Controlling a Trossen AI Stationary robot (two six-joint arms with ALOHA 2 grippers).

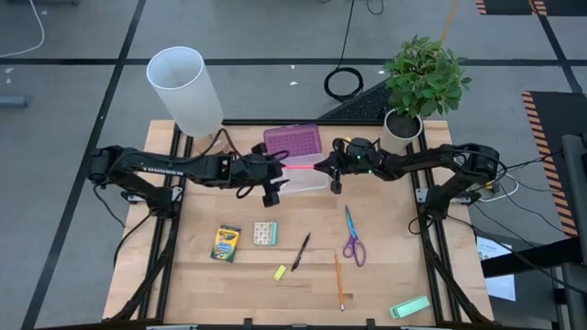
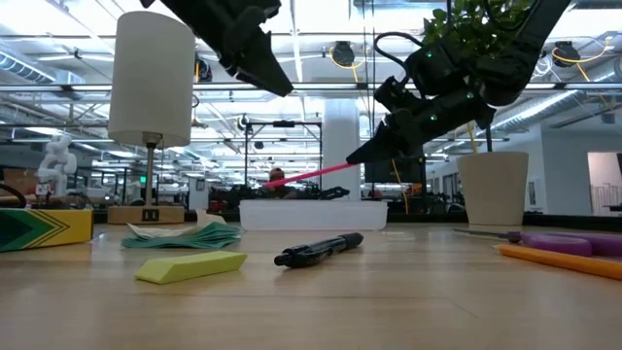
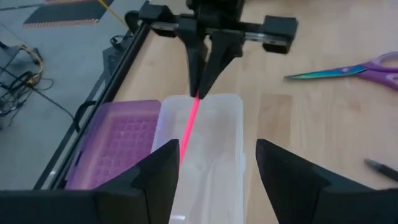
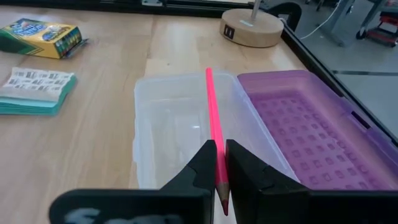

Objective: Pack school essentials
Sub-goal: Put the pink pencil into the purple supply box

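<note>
A clear plastic box [image 1: 309, 181] stands open at the table's far middle, its purple lid [image 1: 293, 142] lying behind it. My right gripper [image 1: 332, 170] is shut on a pink pencil [image 1: 303, 166] that reaches out over the box. My left gripper [image 1: 271, 186] hovers open above the box's left end, touching nothing; in the left wrist view its fingers [image 3: 161, 180] stand on either side of the box [image 3: 211, 143]. On the near table lie the crayon box [image 1: 226, 244], teal-edged packet [image 1: 265, 233], yellow block [image 1: 280, 272], black pen [image 1: 301, 252], orange pencil [image 1: 338, 280] and purple-handled scissors [image 1: 353, 240]. My right gripper pinches the pink pencil between its two fingers near the pencil's pointed end [image 4: 217, 177], which lies back toward the wrist. The fingers come from the table's right, slanting down, and lie along the pencil. The pencil is lifted clear, its free end [image 2: 277, 181] tilted down just above the box.
A white lamp [image 1: 183, 87] stands at the far left and a potted plant [image 1: 422, 78] at the far right. A pale green flat block [image 1: 409, 307] lies at the near right corner. Bare wood shows between the box and the loose items.
</note>
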